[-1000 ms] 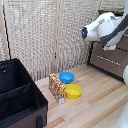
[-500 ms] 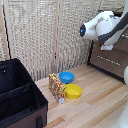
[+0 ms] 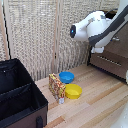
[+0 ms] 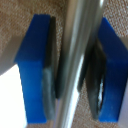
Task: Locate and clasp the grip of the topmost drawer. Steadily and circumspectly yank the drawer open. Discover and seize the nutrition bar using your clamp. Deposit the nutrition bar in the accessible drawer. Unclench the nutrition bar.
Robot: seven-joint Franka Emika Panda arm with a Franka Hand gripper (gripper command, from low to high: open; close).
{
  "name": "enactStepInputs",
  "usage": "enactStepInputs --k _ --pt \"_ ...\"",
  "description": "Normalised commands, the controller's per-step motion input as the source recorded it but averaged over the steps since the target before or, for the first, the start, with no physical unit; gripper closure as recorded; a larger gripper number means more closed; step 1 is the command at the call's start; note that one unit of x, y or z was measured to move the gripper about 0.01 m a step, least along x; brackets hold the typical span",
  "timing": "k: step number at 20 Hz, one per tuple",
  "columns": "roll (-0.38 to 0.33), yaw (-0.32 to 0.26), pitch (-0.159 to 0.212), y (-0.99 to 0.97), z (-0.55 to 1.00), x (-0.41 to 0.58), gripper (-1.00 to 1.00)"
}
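Observation:
In the wrist view my clamp point(image 4: 75, 75) has its blue fingers point(image 4: 34, 70) on either side of a slim silver bar handle point(image 4: 82, 45), with the dark pads pressed against it. In the exterior view the white arm point(image 3: 92, 27) reaches to the dark brown dresser at the exterior view's right. The clamp point(image 3: 99, 49) sits at the front of the topmost drawer point(image 3: 120, 44), mostly hidden by the arm. The nutrition bar point(image 3: 56, 86) stands upright on the wooden surface beside the bowls, far from the clamp.
A blue bowl point(image 3: 66, 77) and a yellow bowl point(image 3: 73, 91) sit next to the bar. A large black case point(image 3: 20, 102) fills the exterior view's lower left. A lower drawer point(image 3: 111, 61) with its own handle lies under the arm. A woven screen forms the backdrop.
The arm has shifted slightly toward the exterior view's left, away from the dresser. The bar and bowls have not moved.

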Motion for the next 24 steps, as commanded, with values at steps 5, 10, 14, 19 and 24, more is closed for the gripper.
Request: enactStepInputs --k 5,10,14,19,24 --pt "0.001 0.03 0.0 0.63 -0.22 0.18 1.0" --pt "0.0 0.053 0.0 0.65 -0.24 0.156 1.0" --pt "0.001 0.035 0.002 0.07 -0.02 0.16 -1.0" --pt "0.005 -0.015 0.015 0.01 0.03 0.136 -1.0" --pt "0.05 -0.1 0.104 0.21 0.04 0.323 -1.0"
